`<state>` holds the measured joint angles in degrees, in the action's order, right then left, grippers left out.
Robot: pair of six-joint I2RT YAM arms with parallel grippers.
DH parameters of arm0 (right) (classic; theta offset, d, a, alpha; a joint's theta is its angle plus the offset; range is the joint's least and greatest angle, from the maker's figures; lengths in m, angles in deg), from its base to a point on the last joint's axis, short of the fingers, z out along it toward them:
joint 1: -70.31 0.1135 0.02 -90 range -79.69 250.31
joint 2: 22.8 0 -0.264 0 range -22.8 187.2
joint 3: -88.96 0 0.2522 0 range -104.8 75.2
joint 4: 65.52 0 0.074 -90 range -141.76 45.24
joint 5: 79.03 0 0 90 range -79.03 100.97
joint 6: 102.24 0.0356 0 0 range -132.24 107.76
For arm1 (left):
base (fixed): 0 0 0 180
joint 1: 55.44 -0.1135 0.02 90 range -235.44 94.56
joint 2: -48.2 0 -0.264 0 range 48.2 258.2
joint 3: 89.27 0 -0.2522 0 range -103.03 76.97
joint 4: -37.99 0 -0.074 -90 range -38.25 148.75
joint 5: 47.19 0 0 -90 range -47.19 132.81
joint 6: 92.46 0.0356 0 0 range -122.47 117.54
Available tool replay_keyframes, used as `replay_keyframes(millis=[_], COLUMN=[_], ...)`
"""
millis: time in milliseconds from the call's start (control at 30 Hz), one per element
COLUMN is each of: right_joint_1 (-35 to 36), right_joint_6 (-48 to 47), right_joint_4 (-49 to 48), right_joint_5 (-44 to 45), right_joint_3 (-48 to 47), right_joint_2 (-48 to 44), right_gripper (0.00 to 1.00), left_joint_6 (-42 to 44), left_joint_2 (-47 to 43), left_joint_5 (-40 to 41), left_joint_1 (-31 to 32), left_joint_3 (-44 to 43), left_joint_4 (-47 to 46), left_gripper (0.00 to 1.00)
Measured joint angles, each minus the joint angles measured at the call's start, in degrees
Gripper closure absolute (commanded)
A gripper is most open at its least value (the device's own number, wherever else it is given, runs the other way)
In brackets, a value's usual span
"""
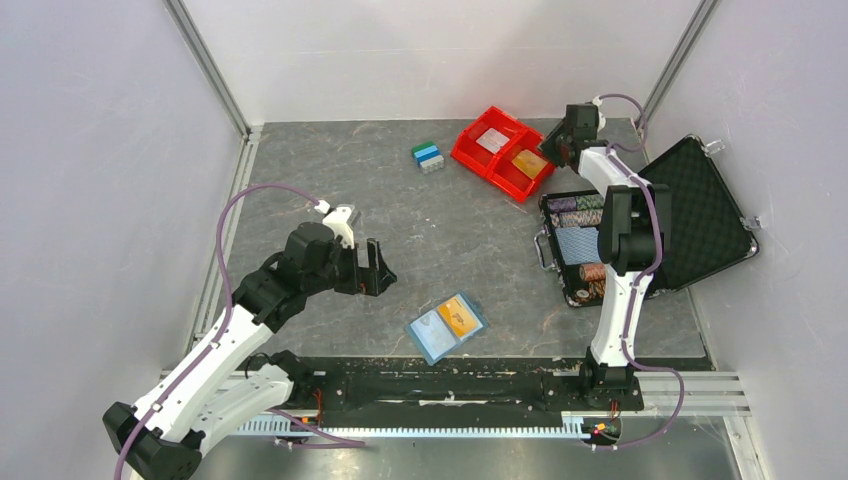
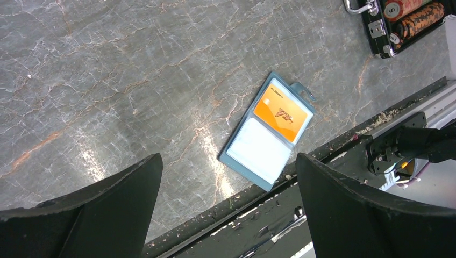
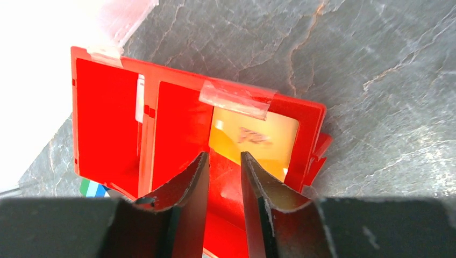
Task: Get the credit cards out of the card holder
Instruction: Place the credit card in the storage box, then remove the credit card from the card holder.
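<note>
Grey table [image 1: 400, 270] bears red bin [image 1: 470, 152] beneath right claw [image 3: 225, 155].

Left arm [image 1: 235, 330] bent low, left gripper [image 1: 378, 268] spread wide, right arm [image 1: 625, 250] stretched far forward, right gripper [image 3: 225, 156] tipped downward, jaws narrowly parted

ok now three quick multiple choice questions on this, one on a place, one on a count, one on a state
1. Where is the card holder? A held in the air; B flat on the table near its front edge; C standing on edge at the back.
2. How many cards show in it? A none; B one; C two.
3. How is the left gripper? A wide open, empty; B shut on a card; C shut on the holder.
B, it lies flat between the arms. C, an orange card and a whitish one fill its panels. A, its fingers stand far apart, nothing between.
</note>
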<state>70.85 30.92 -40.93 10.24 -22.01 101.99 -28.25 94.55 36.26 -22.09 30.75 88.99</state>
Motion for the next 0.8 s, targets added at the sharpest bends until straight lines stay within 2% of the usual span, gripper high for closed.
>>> replay_keyframes(millis=[267,467,633,800], right_joint_1=[0.0,0.2,1.8,8.0], right_joint_6=[-3.0,-7.2,-13.2,-18.7], right_joint_4=[2.0,3.5,3.5,3.7], right_joint_5=[2.1,0.9,-2.4,-3.3], right_joint_3=[-1.0,0.6,7.4,17.7], right_joint_2=[-2.6,-8.2,-17.7,-27.8], right_gripper=[0.64,0.59,0.51,0.44], left_joint_6=[0.0,0.0,0.0,0.5], left_joint_2=[0.0,0.9,2.4,2.7], left_joint_5=[0.5,0.5,0.4,0.4], left_joint_1=[0.0,0.0,0.0,0.0], left_joint_3=[0.0,0.0,0.0,0.0], left_joint_4=[0.0,0.0,0.0,0.5], left_gripper=[0.00,0.00,0.00,0.00])
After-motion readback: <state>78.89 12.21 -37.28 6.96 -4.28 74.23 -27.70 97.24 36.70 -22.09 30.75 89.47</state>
